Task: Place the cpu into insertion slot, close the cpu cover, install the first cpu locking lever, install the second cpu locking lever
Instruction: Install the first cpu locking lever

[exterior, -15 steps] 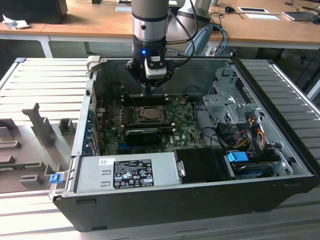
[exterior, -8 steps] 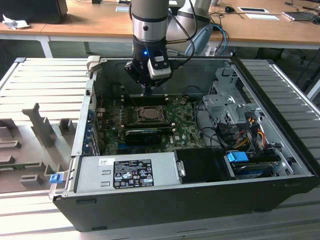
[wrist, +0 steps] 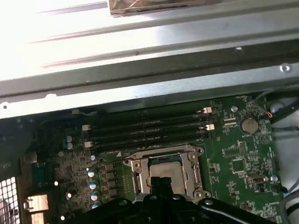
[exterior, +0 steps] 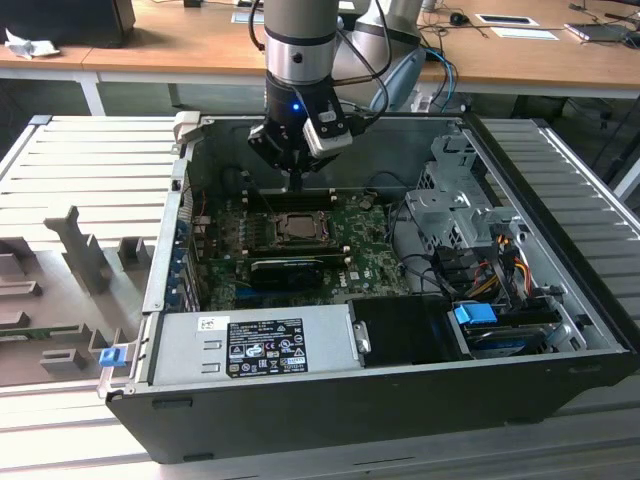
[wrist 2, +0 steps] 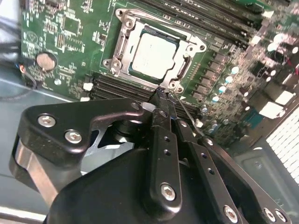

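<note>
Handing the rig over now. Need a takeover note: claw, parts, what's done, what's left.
Claw: shut, tip hovering above the board behind the insertion slot, by the memory slots, clear of the raised lever wire.
cpu: seated in the slot, silver face up, cpu cover lying flat around it.
Done: cpu placed, cover closed, one locking lever down.
Left: one locking lever, still standing up, as far as visible.

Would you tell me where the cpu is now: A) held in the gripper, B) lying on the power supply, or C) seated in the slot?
C: the cpu lies silver face up in the slot, with the gripper hovering behind the slot.
</note>
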Motion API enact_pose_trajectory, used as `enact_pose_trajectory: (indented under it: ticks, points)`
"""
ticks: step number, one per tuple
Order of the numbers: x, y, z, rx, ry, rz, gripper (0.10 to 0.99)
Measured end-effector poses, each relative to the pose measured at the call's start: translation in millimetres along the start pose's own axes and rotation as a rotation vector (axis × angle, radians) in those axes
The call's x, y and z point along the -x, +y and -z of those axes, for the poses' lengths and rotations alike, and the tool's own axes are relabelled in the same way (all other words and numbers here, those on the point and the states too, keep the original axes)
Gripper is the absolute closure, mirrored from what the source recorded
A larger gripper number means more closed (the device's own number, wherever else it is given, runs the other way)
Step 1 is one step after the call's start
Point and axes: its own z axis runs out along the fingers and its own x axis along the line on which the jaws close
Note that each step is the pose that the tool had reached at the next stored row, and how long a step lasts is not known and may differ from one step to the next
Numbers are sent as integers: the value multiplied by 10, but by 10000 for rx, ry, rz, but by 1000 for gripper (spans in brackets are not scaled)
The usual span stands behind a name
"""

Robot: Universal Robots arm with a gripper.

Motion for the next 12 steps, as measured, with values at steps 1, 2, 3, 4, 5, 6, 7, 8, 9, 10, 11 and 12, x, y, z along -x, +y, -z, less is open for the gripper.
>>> enact_pose_trajectory:
  ticks: [1,2,3,4,5,6,7,8,9,10,11,12]
  points:
    - [0,0,0,0,8,121,980]
    - [0,0,-1,0,19,275,980]
    - [0,0,-1,1,27,392,980]
    - [0,0,-1,0,35,520,980]
    - [0,-1,-2,1,40,594,980]
    - [0,-1,-2,1,48,704,980]
    - [-1,-1,-3,1,56,822,980]
    - [-13,-3,-4,2,63,932,980]
    - [-22,-4,-5,2,66,974,980]
    - [-40,-6,-5,2,68,1012,980]
    - [-67,-10,-6,2,75,1105,980]
    - [-75,-11,-8,1,83,1205,980]
